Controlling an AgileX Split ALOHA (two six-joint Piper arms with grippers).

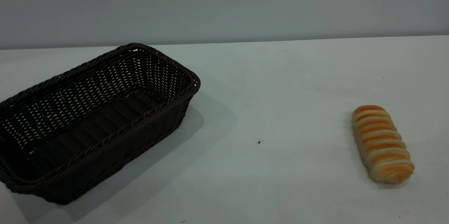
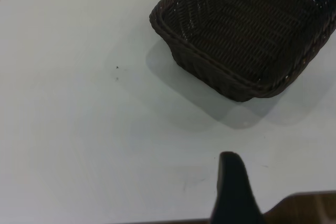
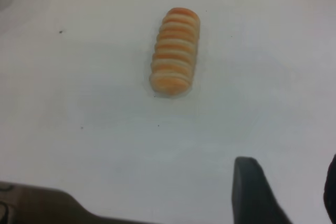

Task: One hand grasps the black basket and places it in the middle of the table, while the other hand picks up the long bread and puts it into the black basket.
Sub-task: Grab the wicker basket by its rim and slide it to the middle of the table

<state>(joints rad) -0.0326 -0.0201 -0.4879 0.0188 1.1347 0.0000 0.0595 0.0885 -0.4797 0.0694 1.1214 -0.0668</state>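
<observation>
Black basket [image 1: 91, 119]: empty, on the desk [image 1: 266, 112] at nine o'clock, skewed, not yet in the middle.
Long bread [image 1: 382, 143]: at four o'clock, well apart from it.
My left hand [image 2: 233, 192]: one finger shows, short of the basket; the hand is open.
My right hand [image 3: 286, 192]: fingers apart, holding nothing, short of the bread.
Risk: the flared woven rim may slip or tip the basket; the rounded loaf may roll from a skewed pinch.

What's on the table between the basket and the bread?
Only bare table with one tiny dark speck, seen in the exterior view between basket and bread.
</observation>
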